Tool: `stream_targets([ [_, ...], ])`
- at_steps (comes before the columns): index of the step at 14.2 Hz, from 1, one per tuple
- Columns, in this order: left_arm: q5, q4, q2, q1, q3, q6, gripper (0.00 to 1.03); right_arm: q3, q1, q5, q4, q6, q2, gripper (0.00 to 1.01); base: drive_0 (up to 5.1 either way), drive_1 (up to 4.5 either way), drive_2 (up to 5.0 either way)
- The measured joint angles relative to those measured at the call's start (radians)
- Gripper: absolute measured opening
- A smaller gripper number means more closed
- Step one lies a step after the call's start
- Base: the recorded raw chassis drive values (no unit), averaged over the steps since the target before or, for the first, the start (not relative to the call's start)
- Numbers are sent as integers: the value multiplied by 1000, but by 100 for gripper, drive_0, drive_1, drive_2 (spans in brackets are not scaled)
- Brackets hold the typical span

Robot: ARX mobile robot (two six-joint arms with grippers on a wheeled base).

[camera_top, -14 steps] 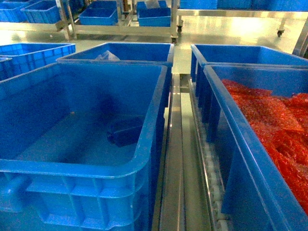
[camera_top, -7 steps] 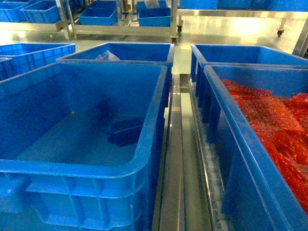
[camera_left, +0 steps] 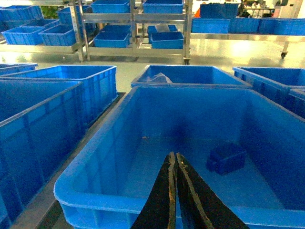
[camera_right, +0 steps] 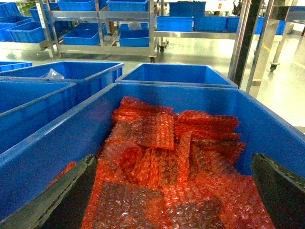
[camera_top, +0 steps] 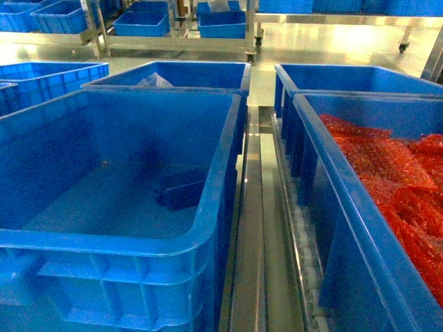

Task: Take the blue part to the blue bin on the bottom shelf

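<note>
The small dark-blue blocky part (camera_left: pixel 226 158) is lying on the floor of the large bright-blue ribbed plastic bin (camera_left: pixel 95 143). The left gripper (camera_left: pixel 174 164) is hovering closed and empty above that bin's near rim; the right gripper (camera_right: pixel 178 191) is gaping wide over red packets (camera_right: pixel 162 157) beside the bin. A careless retreat is risking a snag on the rim.

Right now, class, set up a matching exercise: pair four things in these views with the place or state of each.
Things:
1. blue part
2. red packets
3. left pincer
4. right pincer

Places or states:
A. heaped in the right-hand crate
B. fingers spread wide
C. lying on the floor of the blue bin
D. fingers pressed together, holding nothing

Pairs: 1-C, 2-A, 3-D, 4-B
</note>
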Motion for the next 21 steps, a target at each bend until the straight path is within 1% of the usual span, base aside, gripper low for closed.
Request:
stream_targets([
  [1,0,-8,-9,0,0,0,2,0,0,0,0,0,0,98,0,0,0],
  [6,0,-130,-128,0,0,0,2,0,0,0,0,0,0,98,0,0,0],
  [9,0,-183,-181,0,0,0,2,0,0,0,0,0,0,98,0,0,0],
  [10,0,-228,-214,0,2,0,2,0,0,0,0,0,0,98,0,0,0],
  [11,2,-374,-321,0,0,0,2,0,0,0,-1,0,0,98,0,0,0],
  [12,0,-346,-349,0,4,1,2,0,0,0,-1,0,0,98,0,0,0],
  [13,1,-371,-350,0,1,1,2,0,0,1,-3,0,0,98,0,0,0],
  [16,0,-366,-350,0,0,2,2,0,0,0,0,0,0,98,0,0,0],
  [17,0,-366,-350,0,0,1,8,0,0,0,0,0,0,98,0,0,0],
  [20,0,-366,-350,0,0,2,47,0,0,0,0,0,0,98,0,0,0],
  [21,0,-366,-350,0,0,2,61,0,0,0,0,0,0,98,0,0,0],
])
